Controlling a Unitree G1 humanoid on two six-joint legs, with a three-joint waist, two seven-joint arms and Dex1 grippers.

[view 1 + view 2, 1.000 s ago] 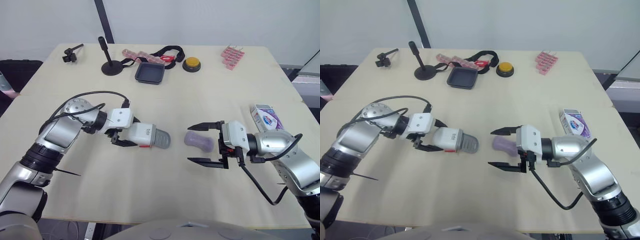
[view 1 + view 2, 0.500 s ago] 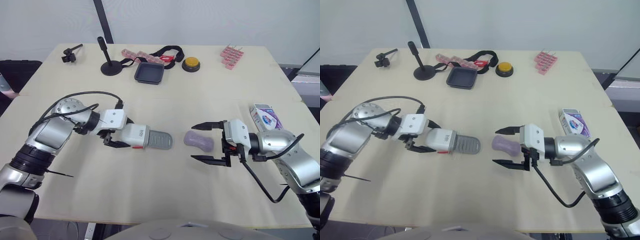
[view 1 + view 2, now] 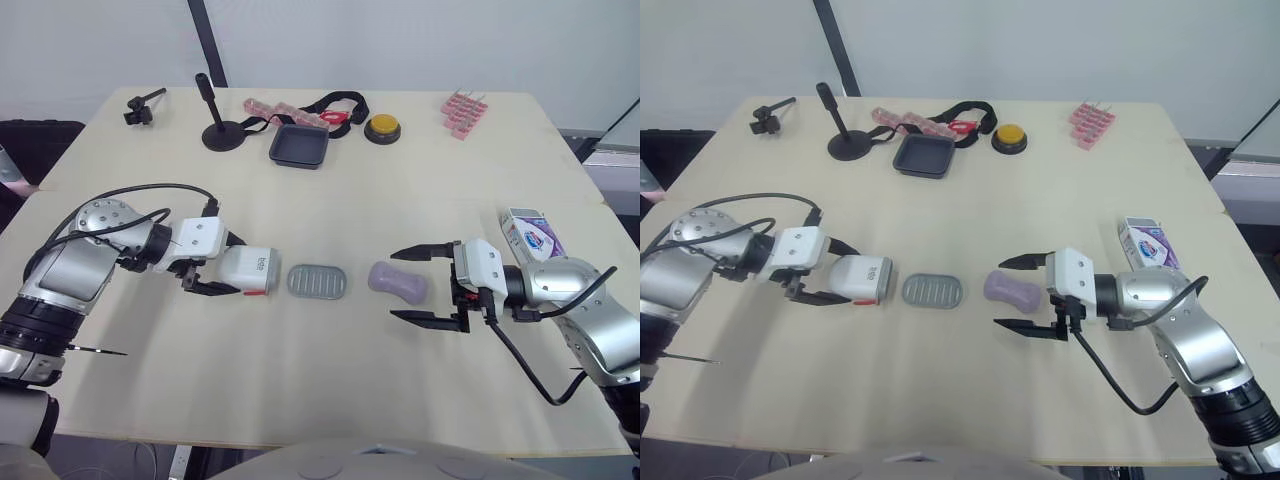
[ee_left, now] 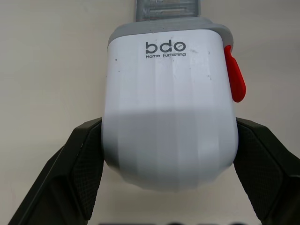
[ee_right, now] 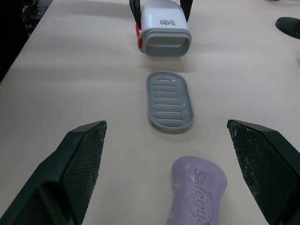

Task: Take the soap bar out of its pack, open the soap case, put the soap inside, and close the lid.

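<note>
The white soap case cover [image 3: 247, 271] with a red latch is held by my left gripper [image 3: 205, 268], shut on its closed end. In the left wrist view the cover [image 4: 168, 101] sits between both fingers [image 4: 82, 164]. The grey ribbed inner tray [image 3: 318, 281] lies on the table just beyond the cover's open mouth, fully pulled out. The purple soap bar [image 3: 397, 281] rests right of the tray; in the right wrist view it [image 5: 198, 190] is between my fingers. My right gripper [image 3: 428, 285] stands open, its fingertips either side of the soap. The empty soap pack [image 3: 533, 234] lies at the right edge.
Along the table's far side stand a black mic stand [image 3: 222, 128], a dark square tray [image 3: 300, 146], a yellow button [image 3: 383, 127], a black strap [image 3: 335, 103], pink clips [image 3: 464, 112] and a small black clamp [image 3: 138, 106]. The table edge [image 3: 300, 440] runs close below both arms.
My left gripper pulled the white cover leftward, sliding it off the grey tray, which now lies free on the table. The right gripper shifted slightly right, still open around the soap.
</note>
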